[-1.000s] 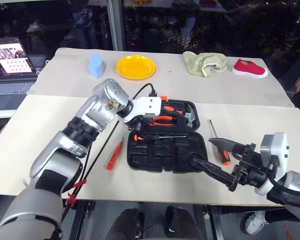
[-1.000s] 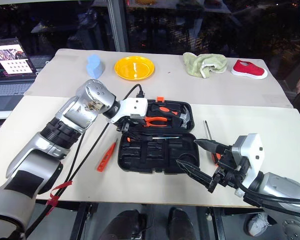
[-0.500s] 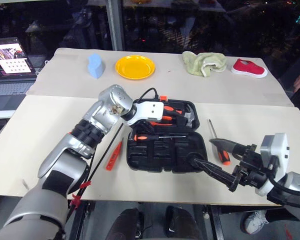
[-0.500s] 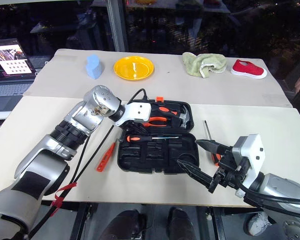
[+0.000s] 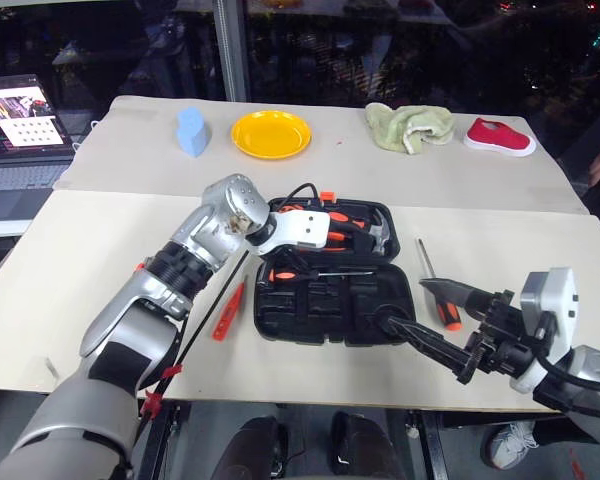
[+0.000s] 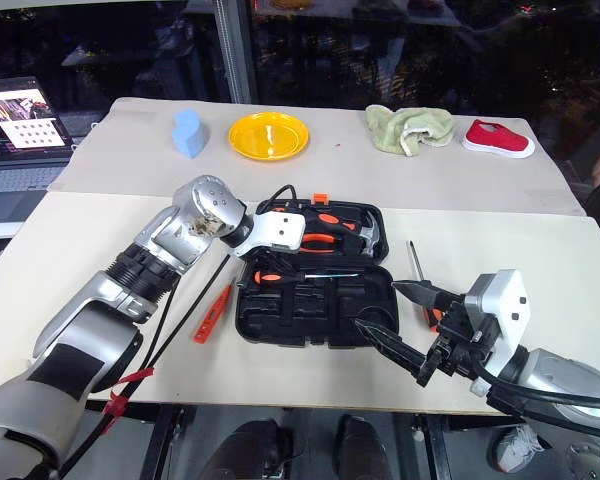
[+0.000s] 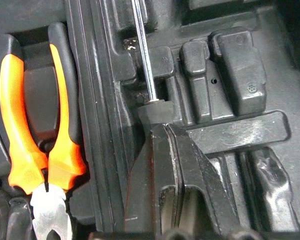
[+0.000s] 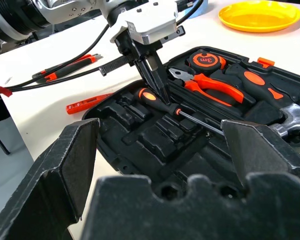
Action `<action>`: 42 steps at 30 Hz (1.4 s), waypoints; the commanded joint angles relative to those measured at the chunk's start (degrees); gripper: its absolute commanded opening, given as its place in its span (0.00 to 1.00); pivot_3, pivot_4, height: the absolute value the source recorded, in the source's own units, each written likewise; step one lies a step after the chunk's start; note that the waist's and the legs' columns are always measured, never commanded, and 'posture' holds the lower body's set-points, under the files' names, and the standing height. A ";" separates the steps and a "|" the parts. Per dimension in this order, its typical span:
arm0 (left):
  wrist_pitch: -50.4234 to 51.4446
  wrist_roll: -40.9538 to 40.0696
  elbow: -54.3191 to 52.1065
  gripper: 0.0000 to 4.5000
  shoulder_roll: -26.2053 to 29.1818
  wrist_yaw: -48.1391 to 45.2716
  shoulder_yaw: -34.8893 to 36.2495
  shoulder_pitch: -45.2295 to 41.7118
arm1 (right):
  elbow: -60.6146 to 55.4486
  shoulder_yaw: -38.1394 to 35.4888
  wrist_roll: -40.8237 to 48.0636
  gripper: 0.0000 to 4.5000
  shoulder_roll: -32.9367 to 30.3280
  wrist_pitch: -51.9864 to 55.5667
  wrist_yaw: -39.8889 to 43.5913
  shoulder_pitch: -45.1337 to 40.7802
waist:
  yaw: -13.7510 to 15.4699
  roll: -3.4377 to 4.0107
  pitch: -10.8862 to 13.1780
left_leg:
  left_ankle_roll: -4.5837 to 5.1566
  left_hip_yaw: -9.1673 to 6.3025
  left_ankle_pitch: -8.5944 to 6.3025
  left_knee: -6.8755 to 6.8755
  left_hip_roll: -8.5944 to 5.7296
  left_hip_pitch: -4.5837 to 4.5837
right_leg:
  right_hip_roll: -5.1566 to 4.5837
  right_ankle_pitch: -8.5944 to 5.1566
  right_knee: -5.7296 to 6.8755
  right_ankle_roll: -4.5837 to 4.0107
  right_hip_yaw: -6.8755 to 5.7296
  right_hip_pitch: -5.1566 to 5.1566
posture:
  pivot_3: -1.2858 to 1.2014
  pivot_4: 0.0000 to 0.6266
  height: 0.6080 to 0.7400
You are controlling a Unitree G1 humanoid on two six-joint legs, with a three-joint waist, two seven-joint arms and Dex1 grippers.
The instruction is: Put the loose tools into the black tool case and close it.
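Your left gripper (image 8: pixel 155 82) is just above a screwdriver (image 8: pixel 162 106) inside the black tool case (image 5: pixel 335 310); your right gripper (image 5: pixel 420 315), beside the case, gapes wide, holding nothing.

yellow plate (image 5: pixel 270 133), green cloth (image 5: pixel 409 126), red shoe (image 5: pixel 499 136), laptop (image 5: pixel 20 130)

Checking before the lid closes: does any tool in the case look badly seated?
The screwdriver under the left end effector lies slantwise across the black tool case's moulded recesses, not sunk into a slot.
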 commanded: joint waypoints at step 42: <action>22.68 -39.21 -33.02 0.99 23.25 -9.74 31.13 23.98 | 6.09 -31.56 -5.19 1.00 18.64 -6.32 2.81 36.79 | -0.30 0.67 -0.23 | -0.14 0.04 -0.55 0.22 0.08 0.32 | -0.16 -0.64 0.47 0.50 0.27 0.00 | 0.52 0.24 1.00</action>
